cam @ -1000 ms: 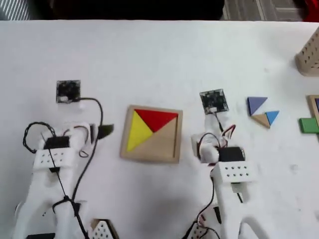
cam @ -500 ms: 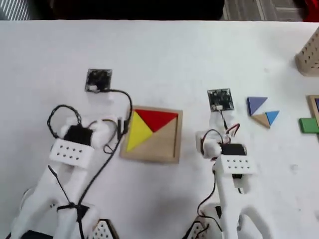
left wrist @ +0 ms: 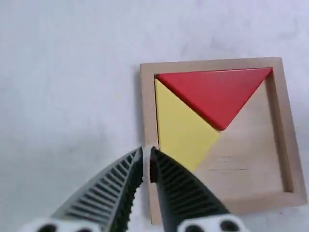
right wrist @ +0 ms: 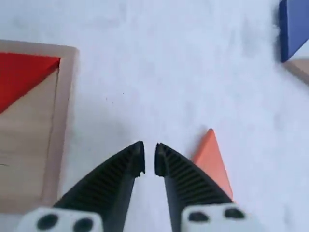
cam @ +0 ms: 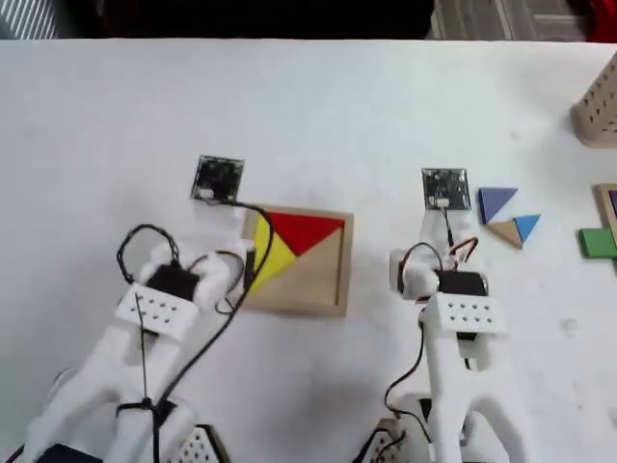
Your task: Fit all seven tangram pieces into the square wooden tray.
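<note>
While the left jaws hung over the left rim of the square wooden tray (left wrist: 147,121), nearly closed and gripping nothing, we saw a red triangle (left wrist: 215,92) and a yellow triangle (left wrist: 181,133) seated inside it. The right jaws, likewise almost closed and empty, hovered above the white surface (cam: 386,106) just beside an orange triangle (right wrist: 212,162), between the tray and two blue triangles (cam: 496,203) touching a tan triangle (cam: 505,233).
</note>
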